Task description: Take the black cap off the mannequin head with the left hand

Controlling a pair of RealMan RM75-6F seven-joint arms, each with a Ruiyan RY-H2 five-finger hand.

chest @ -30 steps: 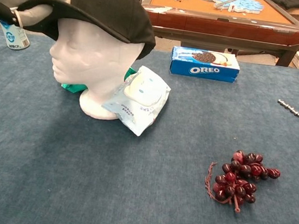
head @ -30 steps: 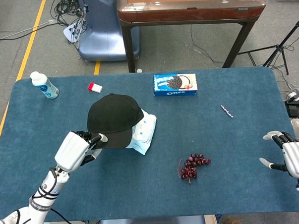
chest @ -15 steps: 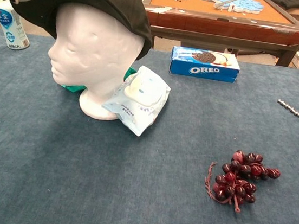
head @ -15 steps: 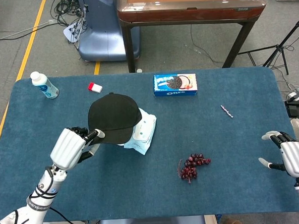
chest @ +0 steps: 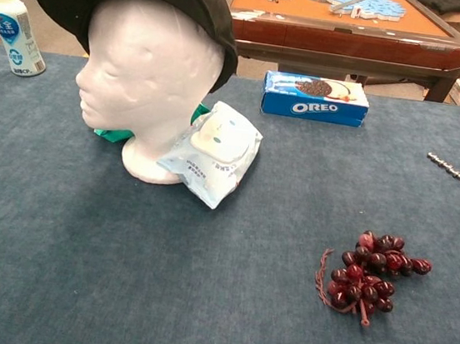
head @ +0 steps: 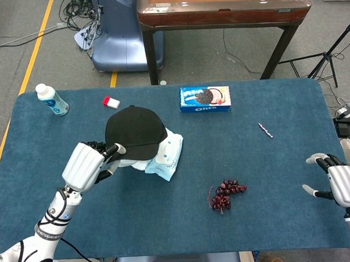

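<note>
Cap brim pinched in the left hand [head: 86,165], tilted up off the white foam mannequin head [chest: 145,78].

The black fabric cap [head: 134,131] sits raised at the front, its back edge touching the crown of the mannequin head, and the left hand's fingers [head: 112,151] are closed on the brim just in front of the face. A pale blue pack of wet wipes [chest: 213,155] leans against the mannequin head's base, with a scrap of green showing behind it. Beyond the mannequin head lies a blue Oreo box [chest: 315,98]; a white plastic bottle [chest: 15,31] stands well off on its face side. A bunch of dark red grapes [chest: 370,277] lies well apart on the blue felt table [head: 270,185]. The right hand [head: 340,185] rests far from the mannequin head, fingers spread, holding nothing.
</note>
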